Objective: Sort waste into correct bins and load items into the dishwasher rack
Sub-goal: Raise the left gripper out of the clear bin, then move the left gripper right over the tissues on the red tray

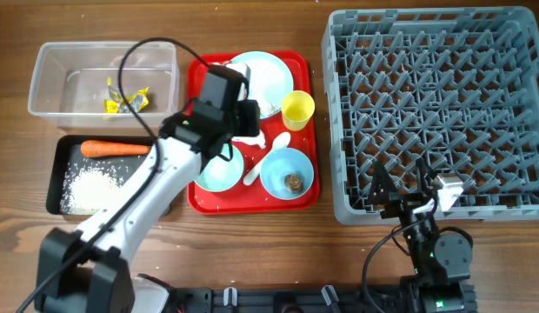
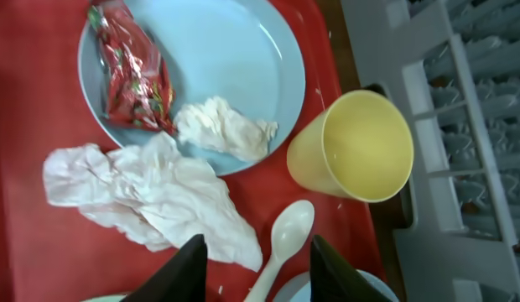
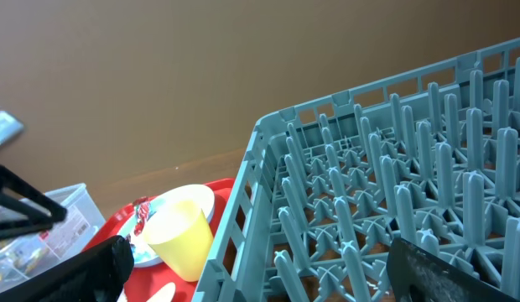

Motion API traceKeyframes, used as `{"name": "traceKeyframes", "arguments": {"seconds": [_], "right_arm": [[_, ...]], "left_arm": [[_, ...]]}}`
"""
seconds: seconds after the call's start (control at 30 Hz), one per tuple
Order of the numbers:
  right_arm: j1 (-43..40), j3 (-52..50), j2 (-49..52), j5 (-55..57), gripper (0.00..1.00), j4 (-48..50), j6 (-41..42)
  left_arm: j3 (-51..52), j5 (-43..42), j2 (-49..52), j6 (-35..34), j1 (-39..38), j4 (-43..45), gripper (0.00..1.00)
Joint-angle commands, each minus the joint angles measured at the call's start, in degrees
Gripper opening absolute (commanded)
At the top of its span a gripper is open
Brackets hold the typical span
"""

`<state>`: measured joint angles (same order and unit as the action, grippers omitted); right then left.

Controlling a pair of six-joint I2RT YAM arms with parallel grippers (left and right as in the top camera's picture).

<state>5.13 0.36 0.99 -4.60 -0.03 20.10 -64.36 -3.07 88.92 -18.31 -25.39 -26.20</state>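
On the red tray, a light-blue plate [image 2: 235, 50] carries a red wrapper [image 2: 130, 71] and a small white tissue [image 2: 226, 130]. A larger crumpled tissue [image 2: 151, 193] lies on the tray beside it. My left gripper [image 2: 260, 273] hovers open above the tray, with the white spoon [image 2: 285, 239] lying below, between its fingers. The yellow cup [image 2: 356, 147] stands upright to the right. A pale green bowl [image 1: 219, 169] and a blue bowl [image 1: 287, 172] holding a brown lump [image 1: 293, 182] sit at the tray's front. My right gripper [image 1: 400, 187] stands open and empty at the front edge of the dishwasher rack [image 1: 435, 96].
The clear tub [image 1: 52, 78] at the back left holds yellow wrappers [image 1: 126, 100]. The black tray [image 1: 56, 191] in front of it holds the carrot [image 1: 113, 148] and rice [image 1: 91, 187]. The red tray [image 1: 309, 196] lies between the bins and the rack.
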Motion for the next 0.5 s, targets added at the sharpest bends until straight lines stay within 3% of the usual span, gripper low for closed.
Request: {"name": "traceKeyframes", "arguments": {"seconds": [0.0, 0.07, 0.1, 0.27, 0.47], "right_arm": [[0.2, -0.1, -0.4, 0.7, 1.0, 0.2, -0.4], [0.2, -0.1, -0.4, 0.7, 1.0, 0.2, -0.4], [0.2, -0.1, -0.4, 0.7, 1.0, 0.2, -0.4], [0.2, -0.1, -0.4, 0.7, 1.0, 0.2, -0.4], [0.2, -0.1, -0.4, 0.7, 1.0, 0.2, -0.4]], "left_arm": [[-0.5, -0.2, 0.7, -0.2, -0.5, -0.4, 0.43], [-0.5, -1.6, 0.7, -0.2, -0.6, -0.1, 0.61], [-0.5, -2.1, 0.7, -0.7, -0.6, 0.2, 0.63], [-2.9, -1.6, 1.1, -9.5, 0.1, -3.6, 0.63], [-15.2, 1.3, 4.8, -9.8, 0.1, -16.2, 0.65]]}}
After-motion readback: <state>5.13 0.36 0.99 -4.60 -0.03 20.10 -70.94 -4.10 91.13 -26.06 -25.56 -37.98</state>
